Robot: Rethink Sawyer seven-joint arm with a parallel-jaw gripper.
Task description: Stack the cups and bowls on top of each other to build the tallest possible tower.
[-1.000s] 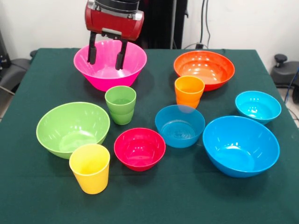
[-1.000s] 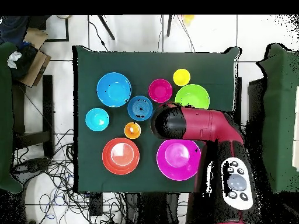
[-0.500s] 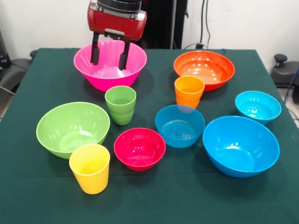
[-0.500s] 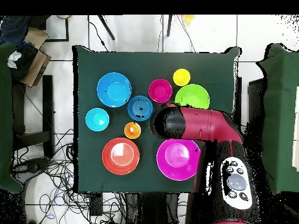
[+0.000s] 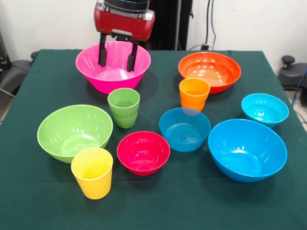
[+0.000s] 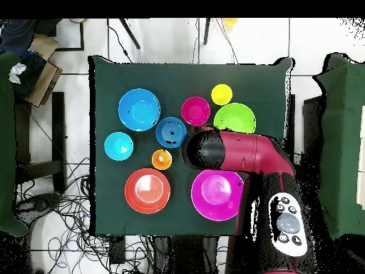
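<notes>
The pincer [image 5: 116,57] hung open and empty in front of the pink bowl [image 5: 113,66], above the green cup [image 5: 123,107]. Nothing was stacked: the orange cup [image 5: 194,93] stood just before the orange bowl [image 5: 209,71], and the yellow cup [image 5: 92,172] sat touching the green bowl [image 5: 75,131], beside the red bowl [image 5: 143,152]. Three blue bowls [image 5: 247,149] lay separately to the right in the front view.
</notes>
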